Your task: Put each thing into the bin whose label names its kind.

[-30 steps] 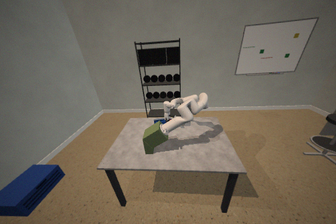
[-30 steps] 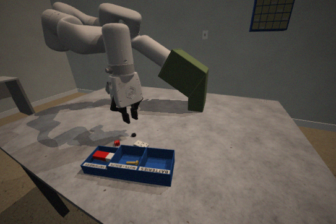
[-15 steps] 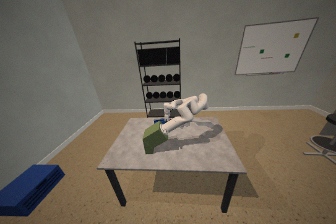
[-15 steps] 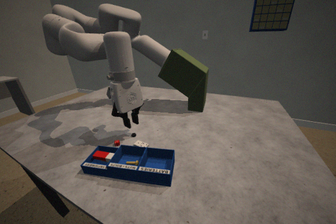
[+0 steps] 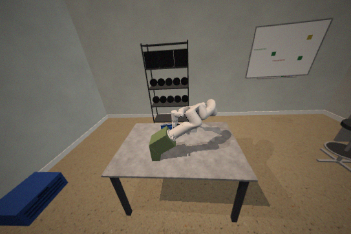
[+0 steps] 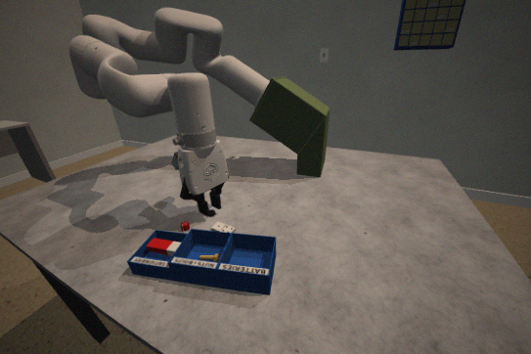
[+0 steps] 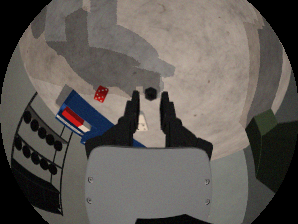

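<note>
The tool (image 6: pixel 208 207), fingers partly spread and pinching nothing, hangs low over the worktop (image 6: pixel 374 235) with a small black object (image 7: pixel 152 92) lying just beyond its fingertips, seemingly round with no evident long axis. Relative to the blue bin (image 6: pixel 248 283), this object lies behind it, beyond the red die (image 6: pixel 184 225) and white domino (image 6: pixel 223 227).
</note>
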